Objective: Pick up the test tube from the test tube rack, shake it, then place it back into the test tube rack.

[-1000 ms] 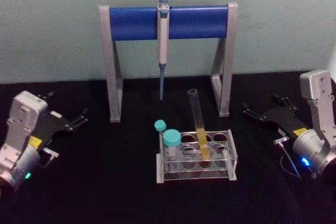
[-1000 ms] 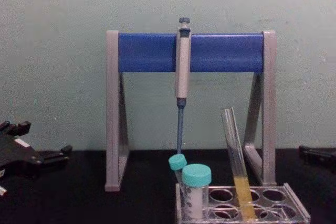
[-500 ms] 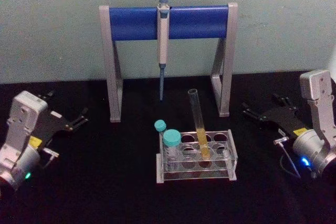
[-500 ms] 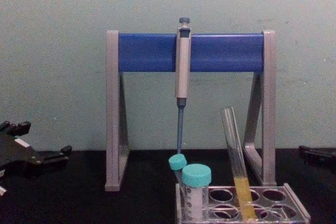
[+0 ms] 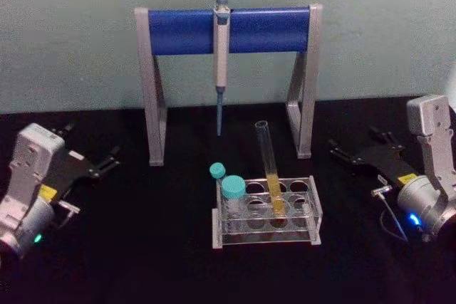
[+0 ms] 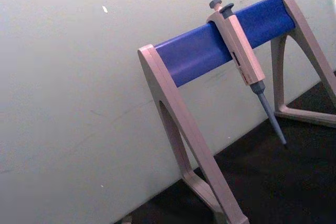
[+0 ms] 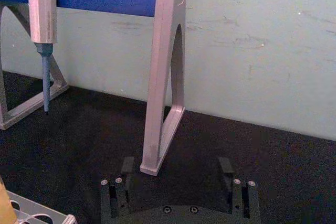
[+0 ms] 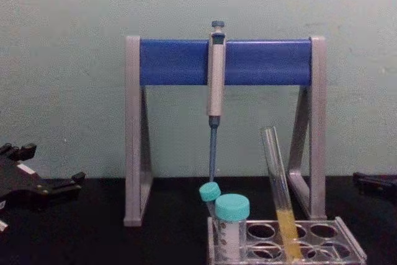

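Note:
The test tube (image 5: pixel 268 165), long and clear with yellow liquid in its lower part, leans in a hole of the clear test tube rack (image 5: pixel 314 210) at the table's middle. The chest view shows the tube (image 8: pixel 276 178) tilted left above the rack (image 8: pixel 349 243). My left gripper (image 5: pixel 89 144) is held open above the black table at the far left, well away from the rack. At the far right, my right gripper (image 5: pixel 358 144) is also open, and its fingers (image 7: pixel 127 165) stand wide apart with nothing between them.
Two teal-capped tubes (image 5: pixel 232 189) stand in the rack's left end. Behind the rack is a grey-and-blue stand (image 5: pixel 256 30) with a pipette (image 5: pixel 221 55) hanging from its bar. Black tabletop lies open on both sides of the rack.

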